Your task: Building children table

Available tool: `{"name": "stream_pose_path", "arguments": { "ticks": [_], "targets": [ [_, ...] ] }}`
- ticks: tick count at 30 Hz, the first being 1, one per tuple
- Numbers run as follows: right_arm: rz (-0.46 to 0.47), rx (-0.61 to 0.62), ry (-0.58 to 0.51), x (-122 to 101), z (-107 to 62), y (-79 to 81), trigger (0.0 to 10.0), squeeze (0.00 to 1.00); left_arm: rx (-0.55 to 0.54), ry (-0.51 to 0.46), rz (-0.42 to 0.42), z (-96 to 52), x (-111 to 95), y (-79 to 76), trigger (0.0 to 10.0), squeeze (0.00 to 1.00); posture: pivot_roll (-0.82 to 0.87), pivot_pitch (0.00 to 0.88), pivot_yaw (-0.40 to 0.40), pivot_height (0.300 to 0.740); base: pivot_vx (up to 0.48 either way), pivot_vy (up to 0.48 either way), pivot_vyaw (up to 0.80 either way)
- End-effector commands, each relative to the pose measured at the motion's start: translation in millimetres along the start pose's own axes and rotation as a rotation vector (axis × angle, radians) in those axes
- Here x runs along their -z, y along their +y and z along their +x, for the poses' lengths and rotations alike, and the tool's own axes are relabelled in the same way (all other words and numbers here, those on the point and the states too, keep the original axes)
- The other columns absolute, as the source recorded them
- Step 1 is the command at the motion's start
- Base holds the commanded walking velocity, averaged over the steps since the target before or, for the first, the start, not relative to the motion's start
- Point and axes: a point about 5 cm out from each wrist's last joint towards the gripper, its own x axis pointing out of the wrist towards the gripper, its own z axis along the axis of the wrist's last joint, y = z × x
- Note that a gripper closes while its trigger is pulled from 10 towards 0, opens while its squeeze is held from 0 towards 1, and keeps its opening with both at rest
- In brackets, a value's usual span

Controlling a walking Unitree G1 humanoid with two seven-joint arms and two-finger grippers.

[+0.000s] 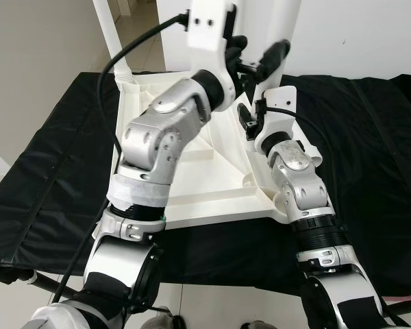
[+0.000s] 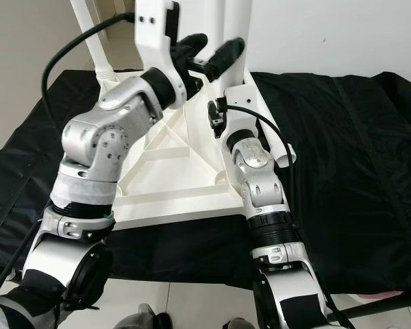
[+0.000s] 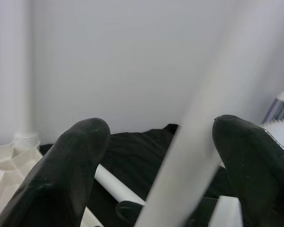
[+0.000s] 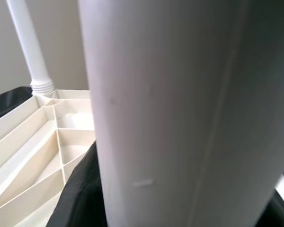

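A white children's table top (image 1: 212, 202) lies upside down on black cloth, ribs facing up. One white leg (image 1: 111, 34) stands upright in its far left corner. A second white leg (image 2: 237, 17) stands upright at the far right corner, and both grippers are raised around a third. My right gripper (image 1: 255, 108) is shut on this leg (image 4: 170, 94), which fills its wrist view. My left gripper (image 1: 237, 49) is open, and the leg (image 3: 189, 142) passes between its fingers (image 3: 75, 156), nearer one than the other.
A loose white leg (image 2: 282, 152) lies on the black cloth (image 1: 370, 137) beside my right forearm, off the table top's right edge. The cloth-covered surface ends just in front of me, with pale floor (image 1: 212, 305) below. A plain wall stands close behind.
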Motion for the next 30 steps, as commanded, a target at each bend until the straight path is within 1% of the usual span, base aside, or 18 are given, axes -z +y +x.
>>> {"name": "stream_pose_path", "arguments": {
  "ticks": [1, 3, 4, 7, 9, 10, 11, 13, 16, 17, 19, 20, 23, 25, 26, 27, 29, 30],
  "targets": [
    [0.013, 0.011, -0.026, -5.0, 3.6, -0.9, 10.0, 0.0, -0.063, -0.012, -0.032, -2.5, -6.6, 12.6, 10.0, 0.0, -0.05, 0.026, 0.077, 0.74, 0.0, 0.0, 0.0],
    [0.027, 0.028, -0.019, -2.7, 5.0, -3.4, 10.0, 0.0, -0.119, -0.022, -0.036, -7.7, -11.6, 26.1, 10.0, 0.0, -0.05, 0.032, 0.077, 0.74, 0.0, 0.0, 0.0],
    [0.027, 0.028, -0.019, -2.7, 5.0, -3.4, 10.0, 0.0, -0.119, -0.022, -0.036, -7.7, -11.6, 26.1, 10.0, 0.0, -0.05, 0.032, 0.077, 0.74, 0.0, 0.0, 0.0],
    [0.02, 0.054, -0.027, 0.0, 4.6, -6.2, 10.0, 0.0, -0.19, -0.005, -0.021, -16.6, -9.1, 39.9, 10.0, 0.0, -0.05, 0.034, 0.074, 0.74, 0.0, 0.0, 0.0],
    [0.02, 0.058, -0.028, 0.6, 4.2, -6.8, 10.0, 0.0, -0.203, -0.002, -0.024, -18.5, -7.8, 42.3, 10.0, 0.0, -0.05, 0.034, 0.074, 0.74, 0.0, 0.0, 0.0],
    [0.02, 0.066, -0.034, 1.3, 2.7, -8.7, 10.0, 0.0, -0.216, 0.022, -0.003, -22.2, -1.1, 44.9, 10.0, 0.0, -0.06, 0.032, 0.076, 0.74, 0.0, 0.0, 0.0],
    [0.035, 0.078, -0.054, 0.6, -1.0, -12.8, 10.0, 0.0, -0.231, 0.08, 0.037, -29.1, 14.9, 48.5, 10.0, 0.0, -0.06, 0.03, 0.078, 0.74, 0.0, 0.0, 0.0],
    [0.048, 0.084, -0.068, -0.4, -2.9, -14.9, 10.0, 0.0, -0.232, 0.111, 0.05, -32.5, 23.1, 49.4, 10.0, 0.0, -0.06, 0.03, 0.078, 0.74, 0.0, 0.0, 0.0],
    [0.04, 0.09, -0.091, -1.8, -7.4, -17.8, 10.0, 0.0, -0.172, 0.15, 0.107, -43.3, 41.4, 43.0, 10.0, 0.0, -0.07, 0.036, 0.077, 0.74, 0.0, 0.0, 0.0],
    [0.04, 0.09, -0.091, -1.8, -7.4, -17.8, 10.0, 0.0, -0.172, 0.15, 0.107, -43.3, 41.4, 43.0, 10.0, 0.0, -0.07, 0.036, 0.077, 0.74, 0.0, 0.0, 0.0],
    [0.05, 0.094, -0.101, -0.5, -11.4, -19.7, 10.0, 0.0, -0.069, 0.191, 0.139, -54.1, 60.4, 30.3, 10.0, 0.0, -0.07, 0.042, 0.07, 0.74, 0.0, 0.0, 0.0],
    [0.05, 0.094, -0.101, -0.5, -11.4, -19.7, 10.0, 0.0, -0.069, 0.191, 0.139, -54.1, 60.4, 30.3, 10.0, 0.0, -0.07, 0.042, 0.07, 0.74, 0.0, 0.0, 0.0],
    [0.048, 0.095, -0.101, 1.7, -13.8, -21.1, 10.0, 0.0, 0.087, 0.261, 0.174, -69.6, 89.7, 9.7, 10.0, 0.0, -0.07, 0.047, 0.068, 0.74, 0.0, 0.0, 0.0],
    [0.048, 0.095, -0.101, 1.7, -13.8, -21.1, 10.0, 0.0, 0.087, 0.261, 0.174, -69.6, 89.7, 9.7, 10.0, 0.0, -0.07, 0.047, 0.068, 0.74, 0.0, 0.0, 0.0],
    [0.046, 0.096, -0.101, 1.9, -13.5, -21.5, 10.0, 0.0, 0.124, 0.275, 0.18, -72.3, 95.4, 5.1, 10.0, 0.0, -0.07, 0.047, 0.068, 0.74, 0.0, 0.0, 0.0],
    [0.046, 0.096, -0.101, 1.9, -13.5, -21.5, 10.0, 0.0, 0.124, 0.275, 0.18, -72.3, 95.4, 5.1, 10.0, 0.0, -0.07, 0.047, 0.068, 0.74, 0.0, 0.0, 0.0],
    [0.04, 0.1, -0.109, 0.3, -11.8, -23.2, 10.0, 0.0, 0.226, 0.32, 0.213, -78.6, 112.8, -7.1, 10.0, 0.0, -0.06, 0.054, 0.063, 0.74, 0.0, 0.0, 0.0],
    [0.04, 0.1, -0.109, 0.3, -11.8, -23.2, 10.0, 0.0, 0.226, 0.32, 0.213, -78.6, 112.8, -7.1, 10.0, 0.0, -0.06, 0.054, 0.063, 0.74, 0.0, 0.0, 0.0]
  ]
}}
